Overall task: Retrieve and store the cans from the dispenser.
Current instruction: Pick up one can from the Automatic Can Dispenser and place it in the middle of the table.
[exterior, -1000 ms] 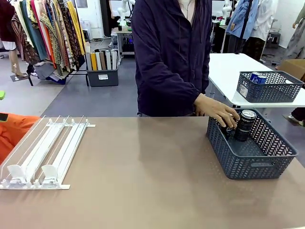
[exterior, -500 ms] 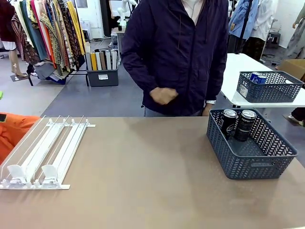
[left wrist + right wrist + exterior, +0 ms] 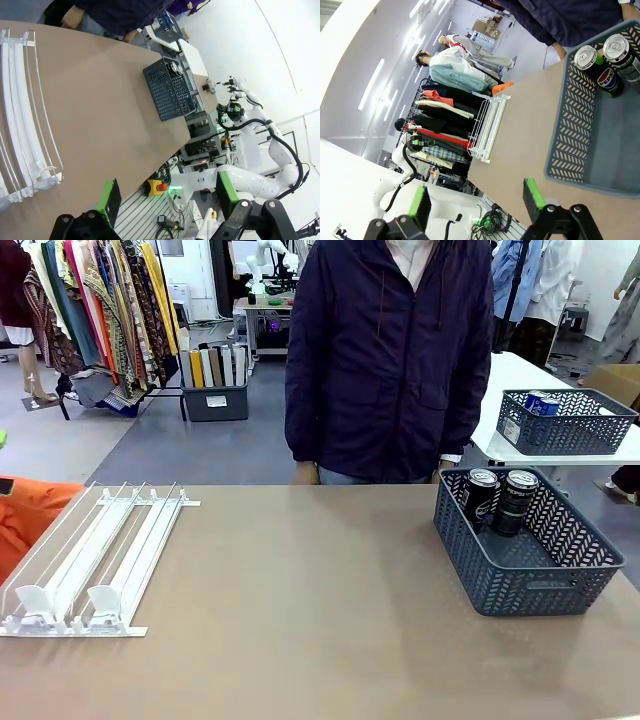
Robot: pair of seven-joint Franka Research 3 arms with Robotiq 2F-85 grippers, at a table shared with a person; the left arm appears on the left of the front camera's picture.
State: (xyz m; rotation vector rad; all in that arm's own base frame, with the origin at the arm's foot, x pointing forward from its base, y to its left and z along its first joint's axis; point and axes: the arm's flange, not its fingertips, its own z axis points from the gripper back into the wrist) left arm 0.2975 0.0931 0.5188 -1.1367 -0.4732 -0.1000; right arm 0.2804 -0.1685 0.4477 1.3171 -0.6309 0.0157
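The dispenser (image 3: 95, 555) lies flat at the table's left, its white and clear rails bare, pusher tabs at the near end. Two dark cans (image 3: 480, 498) (image 3: 517, 502) stand upright in the far corner of a grey mesh basket (image 3: 530, 590) at the right. In the right wrist view the cans (image 3: 592, 62) (image 3: 622, 52) show silver tops, one with a Pepsi logo, above my right gripper (image 3: 475, 200), open with nothing between its fingers. My left gripper (image 3: 167, 195) is open too, high off the near table edge, with the dispenser (image 3: 20, 115) to one side and the basket (image 3: 167, 90) far off.
A person (image 3: 390, 360) in a dark jacket stands at the far edge, arms down. Behind, a white side table holds a second grey basket (image 3: 565, 425) with blue-and-white cans. Orange cloth (image 3: 25, 515) lies left of the dispenser.
The person's hand left the can in the basket and drew back to the body; the person now stands upright. The cans and the dispenser have stayed in place.
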